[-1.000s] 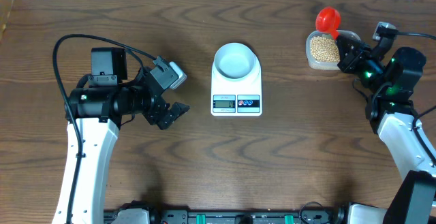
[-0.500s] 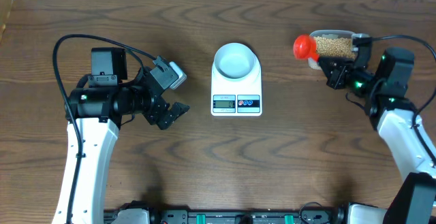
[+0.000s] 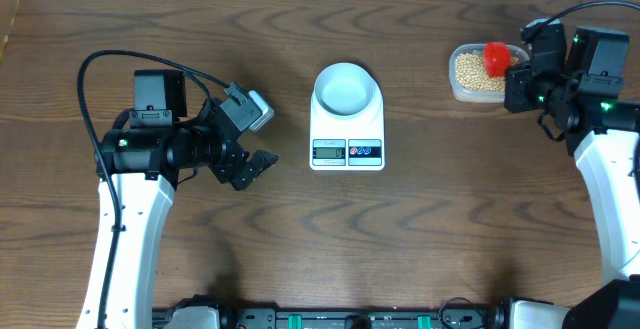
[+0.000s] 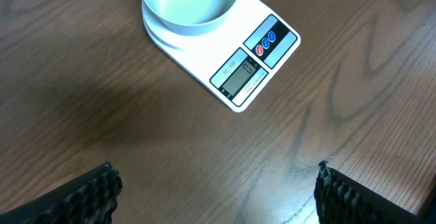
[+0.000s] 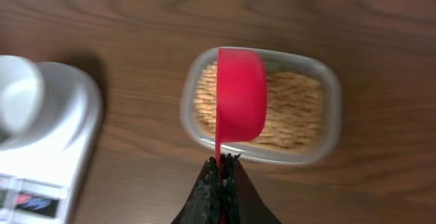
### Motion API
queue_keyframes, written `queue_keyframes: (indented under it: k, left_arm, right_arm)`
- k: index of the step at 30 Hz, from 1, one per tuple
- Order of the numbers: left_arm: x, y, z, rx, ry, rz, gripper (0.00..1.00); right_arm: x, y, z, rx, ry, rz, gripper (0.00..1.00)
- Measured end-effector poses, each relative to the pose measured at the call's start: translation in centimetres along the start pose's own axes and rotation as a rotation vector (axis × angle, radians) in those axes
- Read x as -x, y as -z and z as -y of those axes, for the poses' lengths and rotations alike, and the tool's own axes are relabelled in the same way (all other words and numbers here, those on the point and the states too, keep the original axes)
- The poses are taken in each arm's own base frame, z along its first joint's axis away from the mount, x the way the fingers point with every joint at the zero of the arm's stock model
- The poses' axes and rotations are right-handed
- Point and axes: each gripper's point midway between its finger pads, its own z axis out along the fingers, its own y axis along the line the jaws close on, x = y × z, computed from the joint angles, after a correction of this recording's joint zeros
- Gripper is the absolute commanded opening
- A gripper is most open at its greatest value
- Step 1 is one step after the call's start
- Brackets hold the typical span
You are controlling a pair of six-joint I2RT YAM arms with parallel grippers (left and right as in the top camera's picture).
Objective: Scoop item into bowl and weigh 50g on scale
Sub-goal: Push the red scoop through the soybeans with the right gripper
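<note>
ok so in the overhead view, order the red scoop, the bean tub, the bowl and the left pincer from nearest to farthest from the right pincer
1. Red scoop: gripped by the right pincer.
2. Bean tub: directly beneath the scoop.
3. Bowl: on the scale, mid-table.
4. Left pincer: farthest, across the table.

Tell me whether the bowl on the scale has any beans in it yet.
No: the left wrist view shows the bowl on the scale with a bare pale inside, nothing in it.
</note>
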Motion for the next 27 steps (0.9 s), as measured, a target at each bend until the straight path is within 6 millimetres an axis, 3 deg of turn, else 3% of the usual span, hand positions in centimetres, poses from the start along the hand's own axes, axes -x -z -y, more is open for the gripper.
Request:
queue_keyframes:
  k: [4, 7, 16, 23, 27]
  left_arm:
    - [0.0, 0.0, 0.0, 0.0, 0.0, 0.0, 0.93]
    - [0.0, 0.0, 0.0, 0.0, 0.0, 0.0, 0.93]
    - [0.0, 0.0, 0.0, 0.0, 0.0, 0.0, 0.93]
    - [0.0, 0.0, 0.0, 0.0, 0.0, 0.0, 0.93]
    - [0.0, 0.0, 0.0, 0.0, 0.0, 0.0, 0.93]
  right_arm:
    - [-0.2, -0.1, 1.4, -0.128, 0.106, -0.03, 0.01]
    - [-0.3, -0.8, 1.3, -0.174, 0.18, -0.054, 0.01]
    - [-3.2, -6.0, 2.0, -0.273, 0.292, -0.201, 0.01]
    - [-3.8, -5.9, 2.4, -0.303, 0.304, -0.234, 0.01]
    - [-4.4, -6.2, 1.1, -0.221, 0.295, -0.242, 0.01]
